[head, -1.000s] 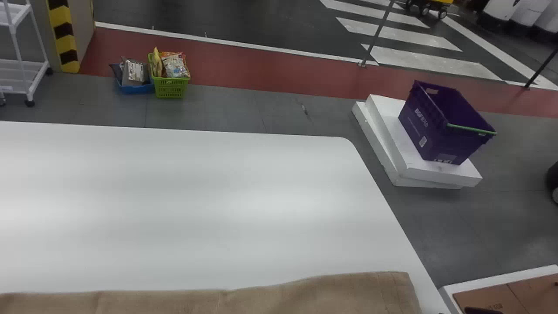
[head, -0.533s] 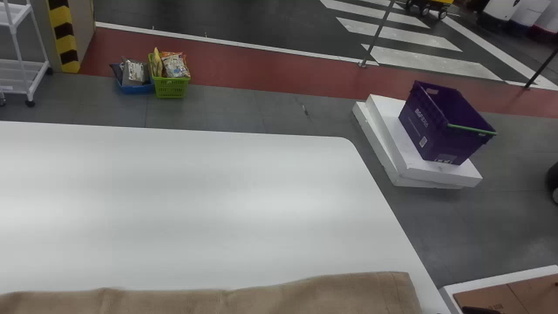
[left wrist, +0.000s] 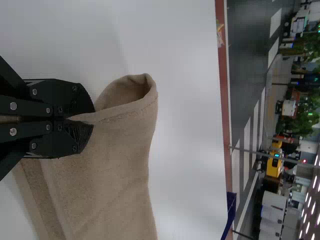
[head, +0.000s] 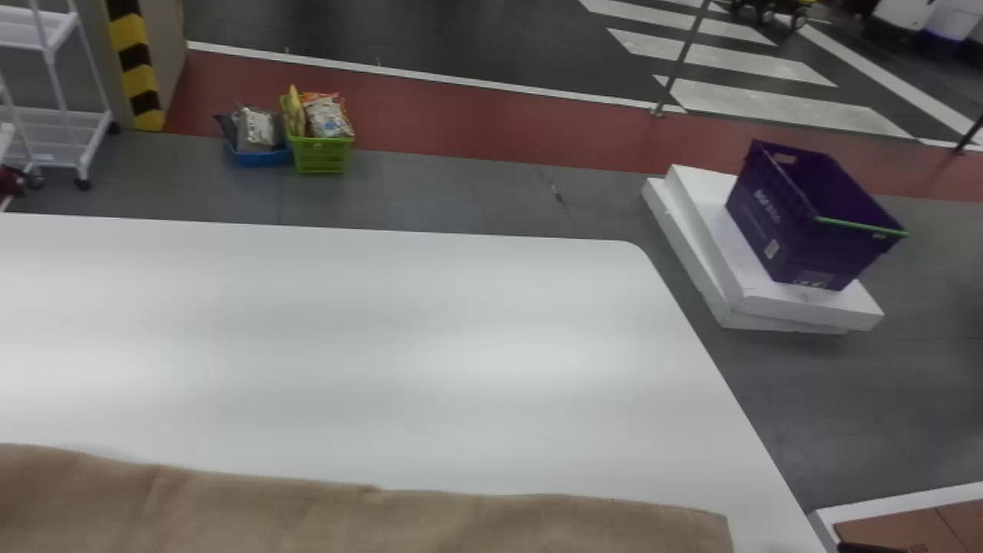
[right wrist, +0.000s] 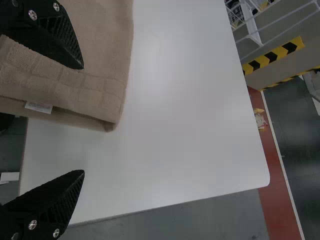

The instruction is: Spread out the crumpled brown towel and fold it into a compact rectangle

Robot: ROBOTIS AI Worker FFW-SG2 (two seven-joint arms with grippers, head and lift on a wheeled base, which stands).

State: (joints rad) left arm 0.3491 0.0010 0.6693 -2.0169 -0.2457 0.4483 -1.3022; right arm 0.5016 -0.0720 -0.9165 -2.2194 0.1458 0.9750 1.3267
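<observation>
Big indoor hall, exact type unclear: crosswalk [head: 783, 106] upper right, hazard-striped pillar [head: 140, 79] and wheeled rack [head: 57, 130] upper left, ceiling lights [left wrist: 309, 201].

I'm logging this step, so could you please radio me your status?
Left gripper shut on towel; right gripper open near towel's edge. Towel layered, not compact. Purple crate beyond table.

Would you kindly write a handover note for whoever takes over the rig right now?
Left tool: shut on the towel near its left end.
Right tool: open at the towel's right end, one finger over cloth, the other over bare table.
Towel: along the table's near side, longer than a compact rectangle.
Done: spread lengthwise; layers at the right end suggest a fold.
Left: likely fold it shorter, then release.
</observation>
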